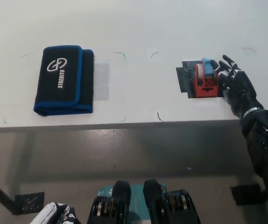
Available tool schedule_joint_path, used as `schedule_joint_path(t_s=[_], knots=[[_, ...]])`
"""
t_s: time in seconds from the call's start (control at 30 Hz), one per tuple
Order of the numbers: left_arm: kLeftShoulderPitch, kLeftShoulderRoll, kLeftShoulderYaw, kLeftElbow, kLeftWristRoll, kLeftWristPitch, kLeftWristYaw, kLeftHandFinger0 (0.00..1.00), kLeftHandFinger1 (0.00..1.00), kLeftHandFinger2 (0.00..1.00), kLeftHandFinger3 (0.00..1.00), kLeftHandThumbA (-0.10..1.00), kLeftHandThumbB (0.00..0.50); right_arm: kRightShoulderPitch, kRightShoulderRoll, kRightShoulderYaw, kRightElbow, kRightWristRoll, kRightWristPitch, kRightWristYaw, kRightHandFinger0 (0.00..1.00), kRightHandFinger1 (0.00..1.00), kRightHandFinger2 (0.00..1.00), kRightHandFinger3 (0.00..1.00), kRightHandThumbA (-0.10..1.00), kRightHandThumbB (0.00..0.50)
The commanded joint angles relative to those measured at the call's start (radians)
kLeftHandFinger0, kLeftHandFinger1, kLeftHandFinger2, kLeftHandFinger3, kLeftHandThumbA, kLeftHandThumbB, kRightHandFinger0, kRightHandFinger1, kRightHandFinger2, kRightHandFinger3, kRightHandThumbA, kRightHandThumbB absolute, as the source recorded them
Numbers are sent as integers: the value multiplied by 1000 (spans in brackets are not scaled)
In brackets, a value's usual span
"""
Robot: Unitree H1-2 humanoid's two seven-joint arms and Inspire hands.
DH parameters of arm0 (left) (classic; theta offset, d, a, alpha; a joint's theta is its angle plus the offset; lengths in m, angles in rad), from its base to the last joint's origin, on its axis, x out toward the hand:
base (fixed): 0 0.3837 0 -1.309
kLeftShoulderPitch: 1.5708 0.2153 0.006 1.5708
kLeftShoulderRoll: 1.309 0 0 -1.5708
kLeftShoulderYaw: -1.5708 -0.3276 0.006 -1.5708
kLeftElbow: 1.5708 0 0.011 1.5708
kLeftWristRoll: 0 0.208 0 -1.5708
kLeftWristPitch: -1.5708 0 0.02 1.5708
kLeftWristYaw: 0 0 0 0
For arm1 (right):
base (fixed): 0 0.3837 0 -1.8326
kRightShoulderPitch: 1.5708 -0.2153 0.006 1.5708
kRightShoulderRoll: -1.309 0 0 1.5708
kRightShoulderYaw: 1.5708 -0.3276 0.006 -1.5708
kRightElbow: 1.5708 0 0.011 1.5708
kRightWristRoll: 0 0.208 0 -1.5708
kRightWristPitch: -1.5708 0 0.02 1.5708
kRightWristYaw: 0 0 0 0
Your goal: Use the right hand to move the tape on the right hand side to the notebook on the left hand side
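Observation:
A red tape dispenser (205, 80) with a blue top sits on a dark patch on the white table (138, 28), right of centre. My black right hand (236, 86) lies just to its right with fingers spread, open, the fingertips reaching the dispenser's right side. A black notebook with blue edging (63, 80) lies flat at the table's left. My white left hand (54, 215) shows only partly at the bottom left edge, below the table.
The table's front edge (124, 125) runs across the middle of the picture, with the floor below it. Faint pen marks outline an area between the notebook and the tape. A dark floor plate (29, 203) sits at the lower left.

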Motion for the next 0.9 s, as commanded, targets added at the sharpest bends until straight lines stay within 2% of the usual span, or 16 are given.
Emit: schedule_joint_path(t_s=[0.0, 0.17, 0.33, 0.47, 0.57, 0.63, 0.67, 0.77, 0.87], knots=[[2, 6, 13, -30, -4, -29, 2, 314, 351, 438, 554, 401, 24, -44, 6, -8, 18, 33, -66, 35, 1000, 1000, 1000, 1000, 1000, 476], [-1, 7, 17, -31, -2, -21, 2, 322, 359, 446, 561, 411, 21, -57, 14, -7, 39, 41, -79, 36, 1000, 1000, 1000, 1000, 1000, 500], [-1, 7, 17, -37, -1, -20, -3, 331, 364, 443, 557, 411, 22, -75, 34, -4, 63, 42, -97, 37, 1000, 1000, 1000, 1000, 1000, 432], [-7, 5, 11, -32, 3, -31, -2, 327, 358, 441, 562, 391, 13, -106, 72, 15, 74, 28, -88, 13, 1000, 1000, 1000, 1000, 1000, 459], [-10, 4, 11, -35, 5, -22, -3, 323, 360, 446, 563, 407, 25, -123, 90, 16, 88, 31, -99, 17, 1000, 1000, 1000, 1000, 1000, 470], [-14, 5, 11, -37, 2, -13, -6, 324, 359, 448, 562, 411, 25, -141, 106, 23, 102, 26, -90, 15, 1000, 1000, 1000, 1000, 1000, 500], [-16, 7, 11, -44, 0, -3, -10, 331, 363, 455, 566, 414, 23, -148, 123, 31, 100, 20, -90, 8, 1000, 1000, 1000, 1000, 1000, 485], [-20, 11, 10, -43, 2, -13, -12, 359, 383, 451, 555, 444, 35, -159, 141, 38, 112, 24, -102, 16, 1000, 1000, 1000, 1000, 1000, 499], [-20, 9, 15, -48, -10, 1, -14, 325, 352, 446, 554, 423, 35, -165, 151, 42, 120, 24, -104, 22, 1000, 1000, 1000, 1000, 1000, 500]])
